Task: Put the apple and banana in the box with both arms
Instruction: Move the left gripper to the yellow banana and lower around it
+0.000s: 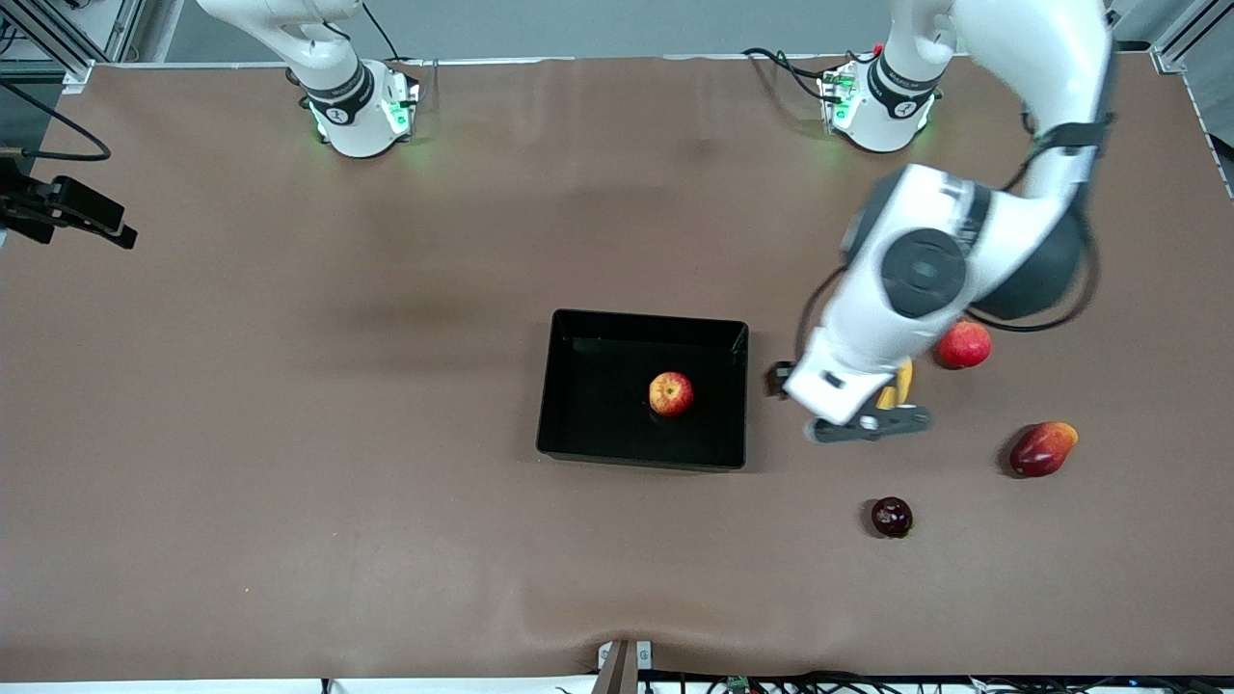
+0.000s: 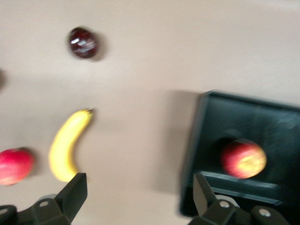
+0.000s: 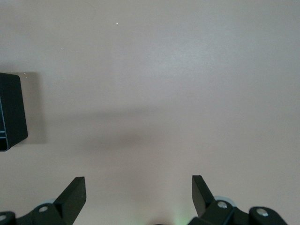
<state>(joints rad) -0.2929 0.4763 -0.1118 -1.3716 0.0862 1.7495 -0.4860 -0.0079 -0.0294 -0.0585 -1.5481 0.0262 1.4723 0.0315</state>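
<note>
while the apple (image 1: 671, 393) sits in the box (image 1: 569, 386) at frame centre, your left gripper (image 1: 848, 410) hangs unclenched over the banana (image 2: 69, 144); right gripper (image 3: 138, 199) is also unclenched, empty.

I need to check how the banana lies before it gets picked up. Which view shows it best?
The left wrist view: the whole banana lies bare on the table. In the front view the left arm hides all but a yellow sliver. The right wrist view misses it.
</note>
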